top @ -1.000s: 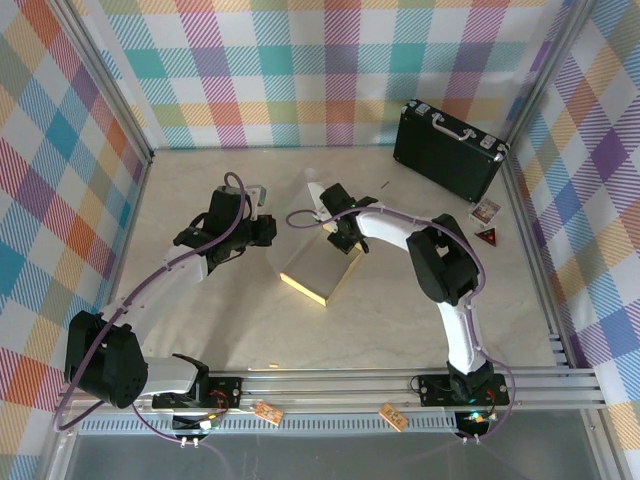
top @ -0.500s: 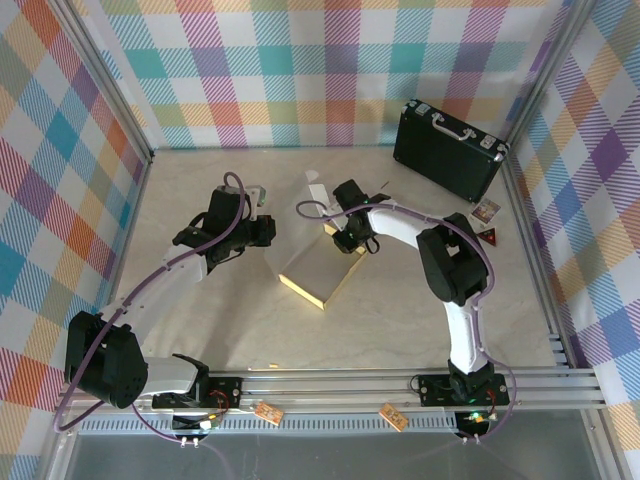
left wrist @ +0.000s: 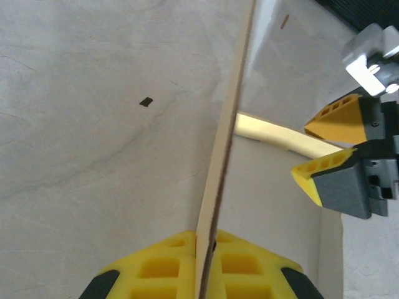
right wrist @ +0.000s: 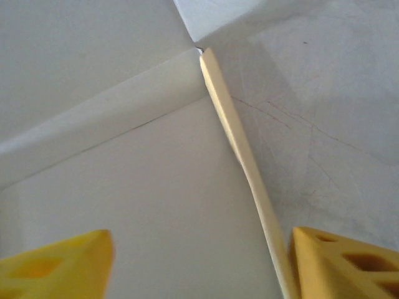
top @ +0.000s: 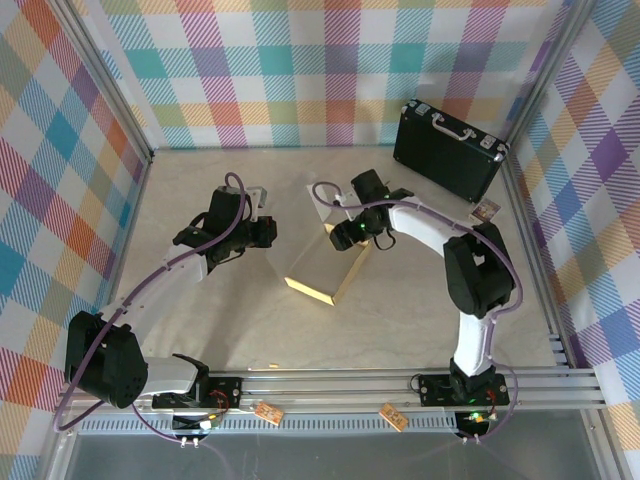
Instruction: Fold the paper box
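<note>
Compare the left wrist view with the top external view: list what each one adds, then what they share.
Left wrist view adds the grip up close: the left end effector pinched shut on an edge-on wall of the paper box, plus a small dark fleck on the table. Top external view adds the black briefcase, a small card near it, and the checked walls. Shared: the box and the right end effector, open over it.

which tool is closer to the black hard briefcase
Right. The right tool hangs over the tan cardboard box, down-left of the black hard briefcase; the left tool clamps the box's opposite edge, farther off.
</note>
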{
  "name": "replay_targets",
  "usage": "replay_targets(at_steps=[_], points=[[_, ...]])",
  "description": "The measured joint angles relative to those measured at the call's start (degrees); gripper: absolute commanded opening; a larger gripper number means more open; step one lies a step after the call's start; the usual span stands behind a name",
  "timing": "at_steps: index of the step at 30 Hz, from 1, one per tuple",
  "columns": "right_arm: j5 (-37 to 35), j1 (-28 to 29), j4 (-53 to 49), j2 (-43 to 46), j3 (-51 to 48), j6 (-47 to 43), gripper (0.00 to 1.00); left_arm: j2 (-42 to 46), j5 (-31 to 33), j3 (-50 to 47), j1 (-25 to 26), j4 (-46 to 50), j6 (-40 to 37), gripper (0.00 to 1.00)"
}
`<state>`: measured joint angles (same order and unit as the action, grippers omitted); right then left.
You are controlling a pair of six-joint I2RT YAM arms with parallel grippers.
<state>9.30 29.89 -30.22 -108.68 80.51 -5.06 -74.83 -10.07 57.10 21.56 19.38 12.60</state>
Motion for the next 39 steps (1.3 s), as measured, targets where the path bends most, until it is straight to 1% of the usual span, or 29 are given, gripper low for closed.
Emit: replay_targets(at_steps=[5,8,11,14,17,19,22,26,29,32,34,38,39], points=[[1.22,-1.42,2.71,4.63,-4.17,2.95,0.99,0.0,-0.02,0.72,0.0,-0.07,-0.96,0.0],[0.81,-2.82,5.7,8.83,-7.96,5.44,0.99,0.0,-1.05,0.72,0.0,-1.03,-2.93,0.01],[-0.04,-5.33,9.81,14.8,-13.51,8.44,0.99,0.0,-2.12,1.05,0.09,-1.77,-5.46,0.0],[1.38,-8.96,13.2,19.54,-17.88,10.58,0.99,-0.09,-2.78,1.75,0.46,-1.75,-7.87,0.0],[3.13,-11.26,14.43,19.54,-18.05,10.36,0.99,-0.11,-3.54,1.99,0.79,-2.01,-10.54,0.01],[5.4,-11.28,14.27,17.86,-17.4,9.01,0.99,-0.11,-4.42,1.99,1.07,-1.95,-12.74,0.05],[9.7,-10.69,14.14,14.56,-16.65,5.33,0.99,-0.11,-6.82,2.01,1.53,-1.33,-18.36,0.09],[11.98,-10.29,10.6,12.31,-15.72,-0.57,0.99,-0.5,-11.32,2.36,1.64,0.42,-28.83,0.09],[12.17,-9.81,6.47,9.16,-11.74,-3.26,0.88,-2.71,-13.53,3.74,1.66,2.36,-36.96,0.07],[12.2,-8.92,4.74,7.28,-10.4,-4.39,0.83,-6.03,-14.58,6.01,1.62,3.15,-42.18,0.06],[11.87,-8.39,3.98,7.13,-11.02,-4.09,0.77,-8.09,-14.82,8.31,1.62,3.74,-44.46,0.04],[10.43,-7.72,3.69,6.51,-11.76,-1.11,0.59,-10.03,-14.82,9.53,1.4,4.5,-47.21,0.03],[10.1,-7.67,3.74,6.14,-11.76,-0.39,0.56,-10.14,-14.8,9.53,1.42,4.55,-47.56,0.03]])
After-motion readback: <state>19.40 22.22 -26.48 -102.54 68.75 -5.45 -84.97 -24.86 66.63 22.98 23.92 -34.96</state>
